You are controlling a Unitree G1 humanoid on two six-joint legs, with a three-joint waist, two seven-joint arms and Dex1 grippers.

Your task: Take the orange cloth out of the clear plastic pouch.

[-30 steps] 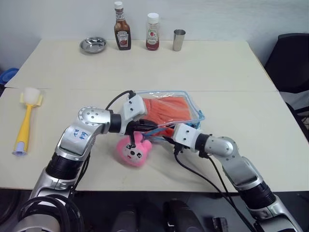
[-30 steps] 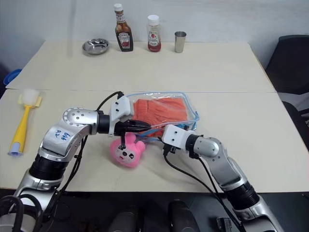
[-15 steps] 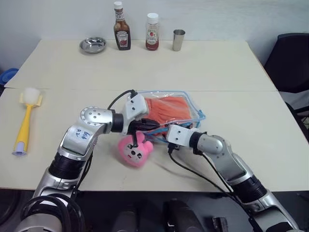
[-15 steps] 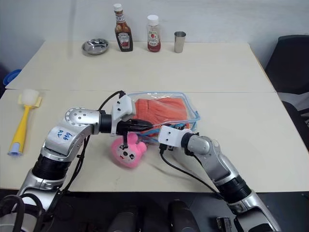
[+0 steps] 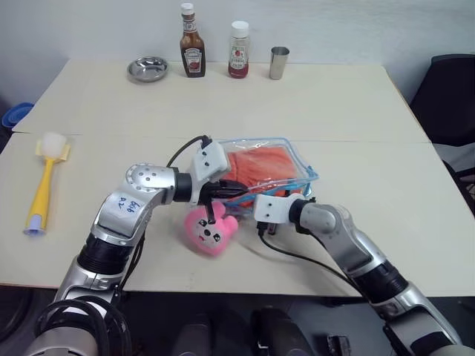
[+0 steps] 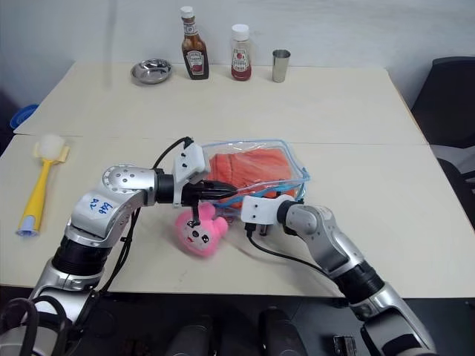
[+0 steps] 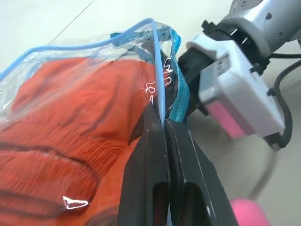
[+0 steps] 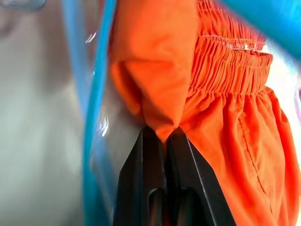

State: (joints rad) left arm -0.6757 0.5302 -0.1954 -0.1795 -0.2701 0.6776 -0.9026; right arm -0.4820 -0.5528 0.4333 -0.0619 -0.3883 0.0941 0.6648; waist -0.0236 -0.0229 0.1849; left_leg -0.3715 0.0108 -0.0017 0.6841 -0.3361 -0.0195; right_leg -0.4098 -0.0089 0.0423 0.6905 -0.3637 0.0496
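Most of the orange cloth (image 5: 256,165) is inside the clear plastic pouch (image 5: 295,150), wrinkled soft fabric with a gathered elastic band. One corner sits pinched in the right gripper (image 8: 162,136) at the pouch mouth, so pulling toward the robot, away from the bag, looks like the way out. Left gripper (image 7: 162,123) is clamped on the blue-edged rim and holds the opening. A pink plush toy (image 5: 209,231) sits underneath, on the table (image 5: 334,104).

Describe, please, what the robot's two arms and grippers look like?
Both arms are silver metal with black ribbed joints. Each wrist carries a white block with a looping black cable. The left arm bears blue handwriting. The left gripper and right gripper have black fingers.
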